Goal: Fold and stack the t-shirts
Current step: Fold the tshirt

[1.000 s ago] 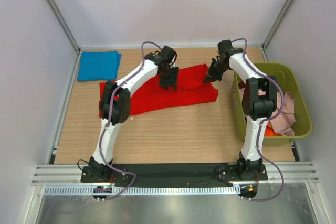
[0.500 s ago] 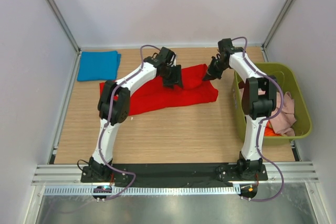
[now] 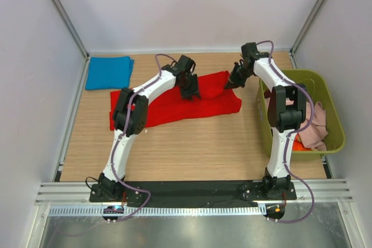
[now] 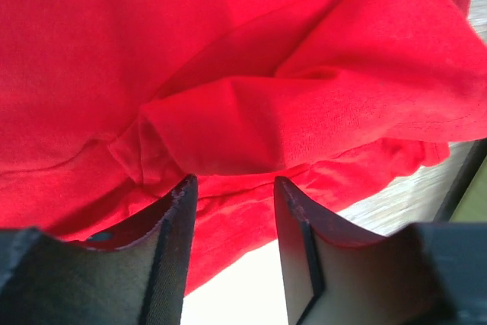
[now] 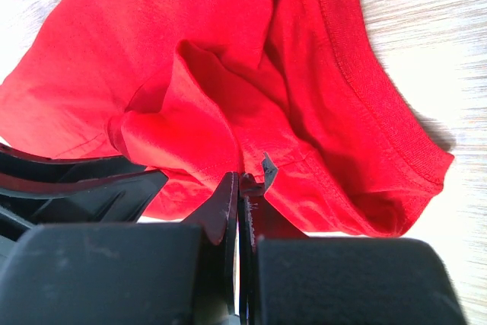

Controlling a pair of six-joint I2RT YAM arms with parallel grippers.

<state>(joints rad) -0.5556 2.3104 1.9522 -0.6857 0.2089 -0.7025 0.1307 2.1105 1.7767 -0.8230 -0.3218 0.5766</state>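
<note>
A bright red t-shirt (image 3: pixel 168 104) lies spread and rumpled across the far middle of the table. My left gripper (image 3: pixel 190 92) hovers over its upper middle. In the left wrist view that gripper (image 4: pixel 232 188) is open, its fingers straddling a raised fold of red t-shirt (image 4: pixel 228 81) without pinching it. My right gripper (image 3: pixel 229 85) is at the shirt's far right edge. In the right wrist view it (image 5: pixel 242 182) is shut on a hem fold of the red t-shirt (image 5: pixel 190 51). A folded blue t-shirt (image 3: pixel 108 72) rests at the far left.
An olive-green bin (image 3: pixel 335 114) stands at the right edge, holding pale pink cloth (image 3: pixel 314 133) and a bit of orange cloth (image 3: pixel 299 146). Bare wooden table (image 3: pixel 192 149) stretches in front of the red shirt. Walls close in on both sides.
My left gripper has lowered a little and shifted slightly over the red shirt. The right gripper has kept its hold and not moved.
</note>
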